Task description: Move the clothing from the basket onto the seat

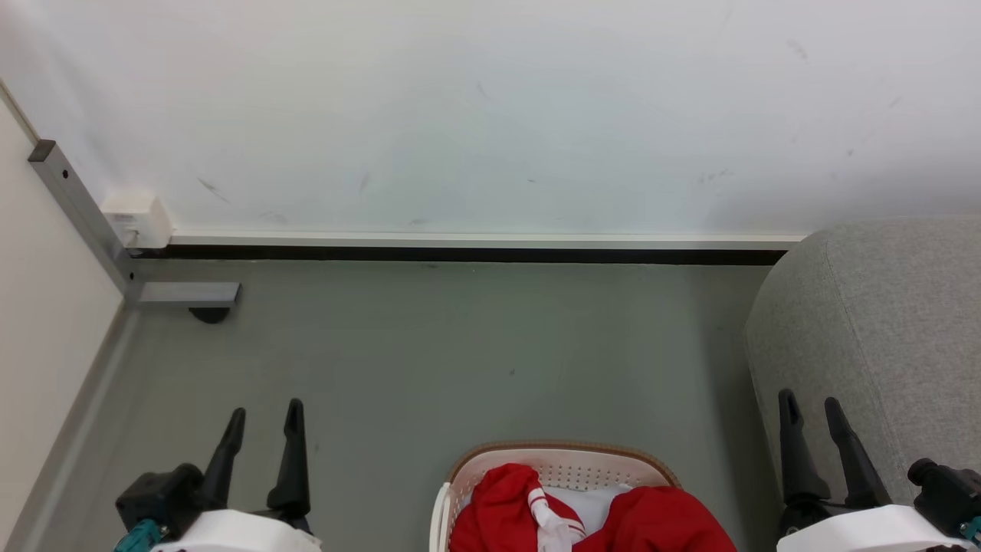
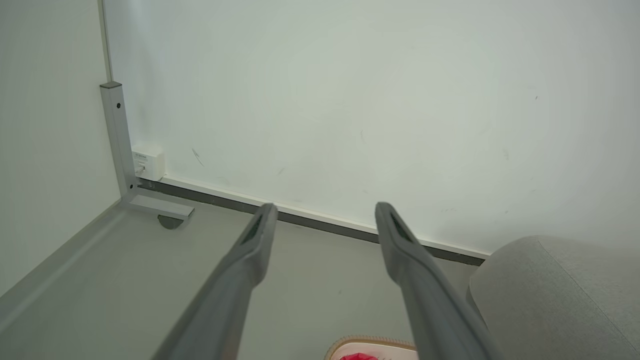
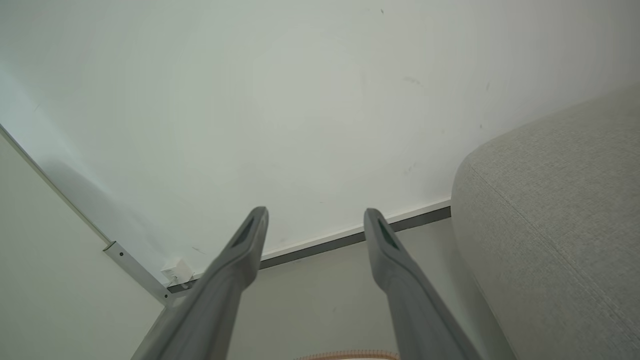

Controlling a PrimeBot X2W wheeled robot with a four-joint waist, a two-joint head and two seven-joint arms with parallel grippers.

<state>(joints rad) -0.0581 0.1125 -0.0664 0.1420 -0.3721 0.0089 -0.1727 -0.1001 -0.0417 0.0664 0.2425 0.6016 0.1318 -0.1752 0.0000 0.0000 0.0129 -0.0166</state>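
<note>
The clothing (image 1: 506, 498) is heaped in the basket (image 1: 559, 447), at the bottom middle of the head view. Red cloth is seen on both sides of the heap, with a white striped bit in between. Nothing is seen yet on the part of the seat (image 1: 881, 322) that is in view.

The left gripper (image 1: 266, 410) is held wide open, and nothing is held in it. The right gripper (image 1: 808, 399) is wide open and empty too. Both are held up over the floor (image 1: 460, 345), with the fingers pointed toward the wall (image 1: 490, 115).

The basket is found between the two grippers. It lies to the right of the left gripper and to the left of the right one. It is also lower down and closer to the robot than the fingertips, so both grippers are pointed past it. In each wrist view a bit of the brown rim is seen at the bottom edge.

The heap is spread from side to side. The near part of the basket is cut off, so its long way cannot be told for sure.

The right gripper looks a little nearer to the basket, and the seat is just beside it. So the right arm is likely the better one to be used. It would have to be tipped down and drawn in to the left before the cloth can be pinched.
</note>
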